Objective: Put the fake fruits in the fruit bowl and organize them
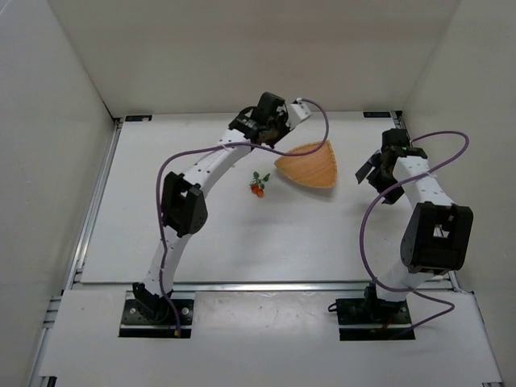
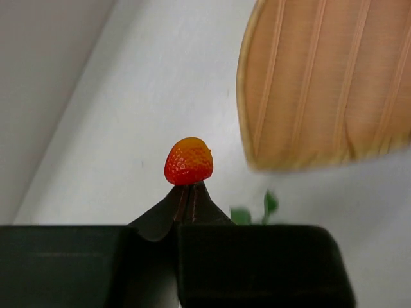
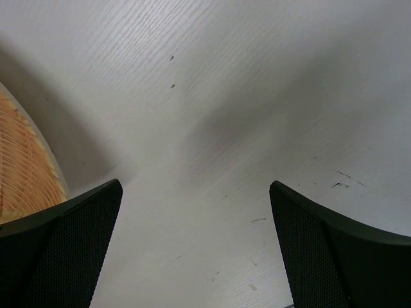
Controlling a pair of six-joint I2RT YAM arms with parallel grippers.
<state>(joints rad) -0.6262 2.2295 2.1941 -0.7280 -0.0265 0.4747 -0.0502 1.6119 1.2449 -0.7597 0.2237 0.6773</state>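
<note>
The fruit bowl (image 1: 310, 165), a ribbed orange-tan dish of rounded-triangle shape, lies at mid-table. It fills the upper right of the left wrist view (image 2: 321, 83) and shows at the left edge of the right wrist view (image 3: 19, 173). My left gripper (image 2: 190, 187) is shut, its tips pinching the lower end of a small red-orange, seed-dotted fake fruit (image 2: 188, 162) just left of the bowl. From above, that gripper (image 1: 274, 129) hangs over the bowl's back left corner. A berry cluster with green leaves (image 1: 258, 187) lies on the table left of the bowl. My right gripper (image 3: 194, 186) stands open over bare table to the right of the bowl.
White walls enclose the table on the left, back and right. A metal rail (image 1: 93, 201) runs along the left edge. Purple cables loop from both arms. Blurred green leaves (image 2: 270, 202) show just beyond the left fingers.
</note>
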